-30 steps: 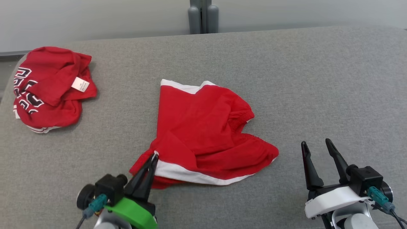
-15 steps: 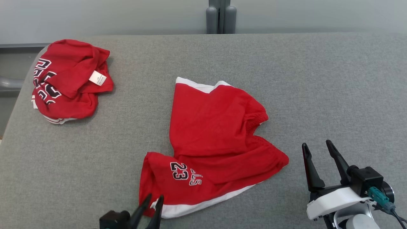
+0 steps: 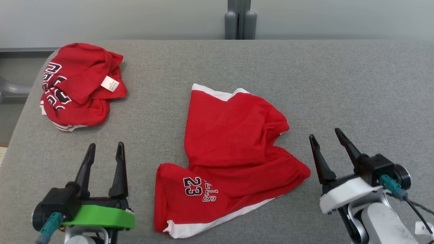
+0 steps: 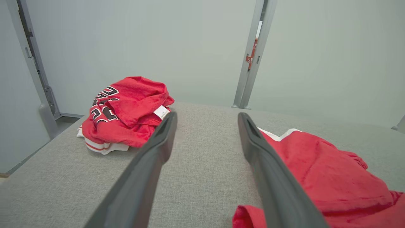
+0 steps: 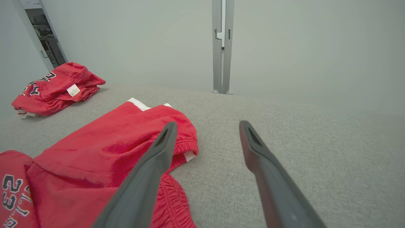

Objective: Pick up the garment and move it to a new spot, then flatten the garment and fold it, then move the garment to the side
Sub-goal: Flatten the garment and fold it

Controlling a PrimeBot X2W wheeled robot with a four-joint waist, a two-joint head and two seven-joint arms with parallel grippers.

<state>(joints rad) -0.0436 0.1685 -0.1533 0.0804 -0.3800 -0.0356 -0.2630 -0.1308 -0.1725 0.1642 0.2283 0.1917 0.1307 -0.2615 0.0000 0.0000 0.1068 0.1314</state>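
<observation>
Red shorts lie rumpled on grey cushion, between the two grippers. Left gripper has its fingers spread wide with nothing between them, over bare cushion. The shorts are just to its right and not touching. The leg with the "23" print and white hem is the part nearest this gripper, level with its base. The other leg runs ahead and to its right, white hem at the far end. Right gripper is also spread wide and empty. The shorts' bunched elastic waist sits just left of its left finger. Whether that finger touches the cloth, can't tell: the right wrist view has the finger overlapping the red fabric, while the head view has it right beside the edge. Bare cushion lies between this gripper's fingers, ahead of it and to its right. A crumpled red jersey with black-and-white lettering and a white tag sits ahead and left of the left gripper, well apart from it and from the shorts. Grey post stands past the cushion's far edge, ahead of both grippers, roughly midway between them.
</observation>
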